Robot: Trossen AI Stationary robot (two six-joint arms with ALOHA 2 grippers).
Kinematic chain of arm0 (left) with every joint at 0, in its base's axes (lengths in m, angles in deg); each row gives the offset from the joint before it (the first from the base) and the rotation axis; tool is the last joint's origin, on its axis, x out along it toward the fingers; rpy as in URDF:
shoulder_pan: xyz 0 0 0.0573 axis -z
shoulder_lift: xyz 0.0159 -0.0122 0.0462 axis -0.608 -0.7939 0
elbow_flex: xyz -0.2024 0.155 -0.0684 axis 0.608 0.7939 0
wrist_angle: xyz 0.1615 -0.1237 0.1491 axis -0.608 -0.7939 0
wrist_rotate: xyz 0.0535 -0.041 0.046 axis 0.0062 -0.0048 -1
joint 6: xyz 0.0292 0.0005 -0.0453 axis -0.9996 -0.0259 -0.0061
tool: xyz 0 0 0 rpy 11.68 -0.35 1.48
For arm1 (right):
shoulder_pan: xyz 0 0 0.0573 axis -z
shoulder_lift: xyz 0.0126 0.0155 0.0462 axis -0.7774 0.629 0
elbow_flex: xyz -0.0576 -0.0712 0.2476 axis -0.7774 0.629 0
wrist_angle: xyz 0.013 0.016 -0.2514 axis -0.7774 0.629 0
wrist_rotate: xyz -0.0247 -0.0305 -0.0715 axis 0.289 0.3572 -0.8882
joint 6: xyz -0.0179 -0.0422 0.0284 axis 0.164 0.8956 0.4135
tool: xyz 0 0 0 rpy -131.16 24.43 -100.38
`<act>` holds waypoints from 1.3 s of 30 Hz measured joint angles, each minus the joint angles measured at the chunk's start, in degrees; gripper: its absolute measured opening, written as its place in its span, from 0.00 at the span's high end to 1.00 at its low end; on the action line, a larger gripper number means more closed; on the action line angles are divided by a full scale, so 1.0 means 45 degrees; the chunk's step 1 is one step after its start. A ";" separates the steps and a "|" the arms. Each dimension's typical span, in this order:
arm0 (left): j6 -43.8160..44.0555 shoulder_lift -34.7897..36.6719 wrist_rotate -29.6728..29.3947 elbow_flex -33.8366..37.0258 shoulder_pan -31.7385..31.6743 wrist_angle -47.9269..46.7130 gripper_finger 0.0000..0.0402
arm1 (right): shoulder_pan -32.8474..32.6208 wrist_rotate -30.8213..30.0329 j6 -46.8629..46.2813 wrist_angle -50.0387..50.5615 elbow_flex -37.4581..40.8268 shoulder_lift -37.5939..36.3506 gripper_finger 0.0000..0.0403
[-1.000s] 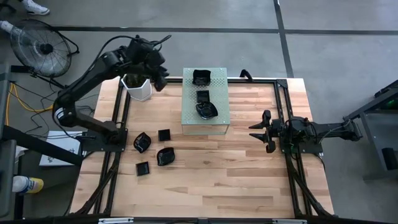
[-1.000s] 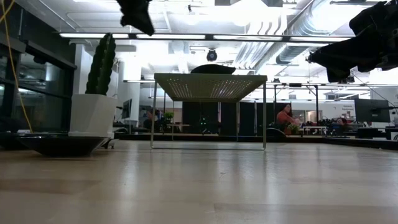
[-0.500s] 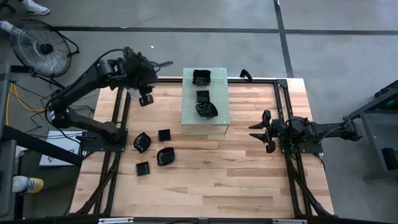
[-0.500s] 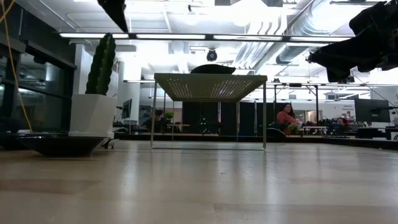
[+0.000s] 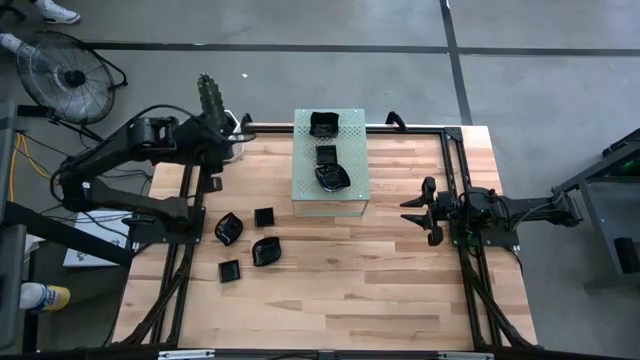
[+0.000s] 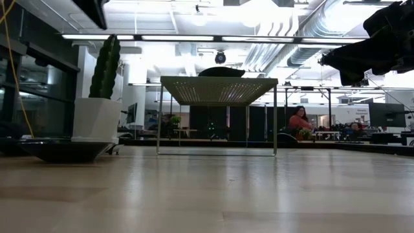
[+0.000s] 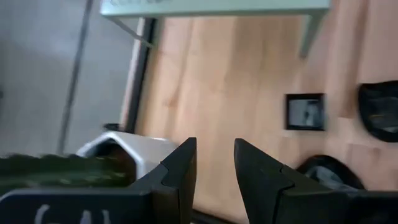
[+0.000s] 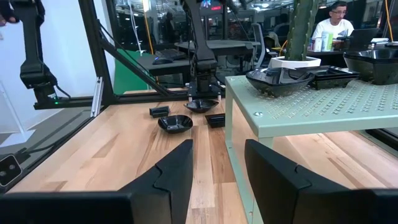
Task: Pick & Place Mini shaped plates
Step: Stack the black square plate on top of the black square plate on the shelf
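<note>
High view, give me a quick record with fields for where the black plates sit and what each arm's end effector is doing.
plates on green stand: three mini plates lie on the perforated stand
plates on table: four loose plates lie on the wooden table, on its left side
left end effector: the left end effector is open and empty, raised at the table's left edge
right end effector: the right end effector is open and empty, waiting at the right side
cactus pot: the cactus pot stands at the far left corner

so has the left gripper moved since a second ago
Yes. In the high view the left gripper has swung away from the green perforated block, toward the table's left edge; the gripper is empty.
</note>
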State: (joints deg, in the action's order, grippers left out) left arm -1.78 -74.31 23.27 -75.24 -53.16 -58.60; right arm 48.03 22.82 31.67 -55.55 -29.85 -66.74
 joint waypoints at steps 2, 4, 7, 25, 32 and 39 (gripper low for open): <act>0.0292 0.0682 0.0473 0.0806 0.0002 0.0197 0.74 | -0.0003 0.0002 0.0001 0.0000 0.0001 0.0000 0.65; 0.0820 0.1305 0.0691 0.1577 0.0006 0.0331 0.74 | -0.0003 0.0002 0.0000 0.0000 0.0002 0.0000 0.65; 0.1684 0.2150 0.0719 0.2657 0.0002 0.0348 0.74 | 0.0002 0.0002 0.0000 -0.0001 0.0002 0.0000 0.65; 0.4770 0.3664 0.3181 0.7901 0.0002 0.3666 0.74 | 0.0002 -0.0002 0.0000 -0.0001 0.0002 0.0000 0.65; 0.5025 0.3258 0.3725 0.9074 0.0002 0.5015 0.74 | -0.0003 -0.0003 0.0005 -0.0001 0.0002 0.0005 0.65; 0.4361 0.2645 0.4585 1.0171 0.0002 0.7395 0.74 | 0.0000 0.0002 0.0001 -0.0001 0.0000 0.0003 0.65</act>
State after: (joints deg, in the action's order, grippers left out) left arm 17.84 -62.41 43.90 -29.47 -53.15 -25.32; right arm 48.03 22.83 31.68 -55.55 -29.86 -66.72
